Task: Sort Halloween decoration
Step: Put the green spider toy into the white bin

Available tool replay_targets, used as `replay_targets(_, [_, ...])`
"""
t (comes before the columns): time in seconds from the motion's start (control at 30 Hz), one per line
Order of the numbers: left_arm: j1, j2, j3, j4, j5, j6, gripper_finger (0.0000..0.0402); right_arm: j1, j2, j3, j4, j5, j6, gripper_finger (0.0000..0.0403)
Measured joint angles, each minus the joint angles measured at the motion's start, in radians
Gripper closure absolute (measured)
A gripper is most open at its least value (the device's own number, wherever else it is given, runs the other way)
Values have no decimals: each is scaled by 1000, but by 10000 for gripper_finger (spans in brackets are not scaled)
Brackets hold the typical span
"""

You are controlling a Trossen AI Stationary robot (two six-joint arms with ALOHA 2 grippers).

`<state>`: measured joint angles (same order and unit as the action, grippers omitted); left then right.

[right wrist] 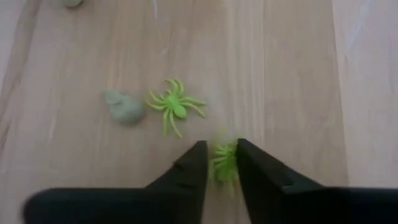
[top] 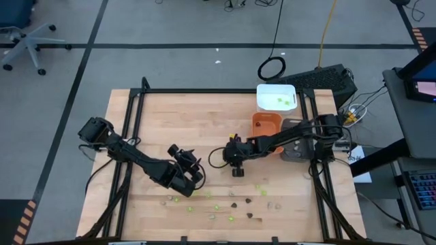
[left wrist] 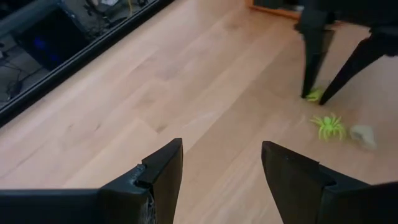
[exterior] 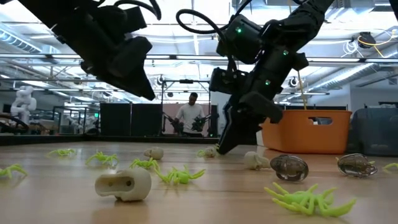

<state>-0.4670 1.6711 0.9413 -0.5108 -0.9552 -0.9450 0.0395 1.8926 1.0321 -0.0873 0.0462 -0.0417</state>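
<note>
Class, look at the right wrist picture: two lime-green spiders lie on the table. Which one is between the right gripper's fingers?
The green spider between the right gripper fingers; the other spider lies clear, beside a pale beige piece.

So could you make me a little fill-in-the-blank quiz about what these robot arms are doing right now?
1. The right gripper is closing on a lime-green ____.
2. The left gripper hovers above the table with its fingers ____.
3. Beside the white tray stands a tray coloured ____.

Missing words: spider; open; orange.
</note>
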Motion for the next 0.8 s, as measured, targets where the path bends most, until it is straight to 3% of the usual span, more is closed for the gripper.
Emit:
replay_targets(0.1, [1, 0, 0, -18, -11, -16, 185, 0, -5, -1, 2, 1, -19, 391])
replay_targets(0.33, [0, 0, 0, -29, -19, -18, 185, 3, -58, -7, -26, 4, -49, 393])
replay_targets(0.57, [-19, 0, 0, -20, -18, -15, 185, 20, -249, -25, -62, -130, -76, 399])
replay_targets(0.8, [-63, -2, 0, 38, 36, 37, 185, 61, -477, -196, 61, -181, -8, 401])
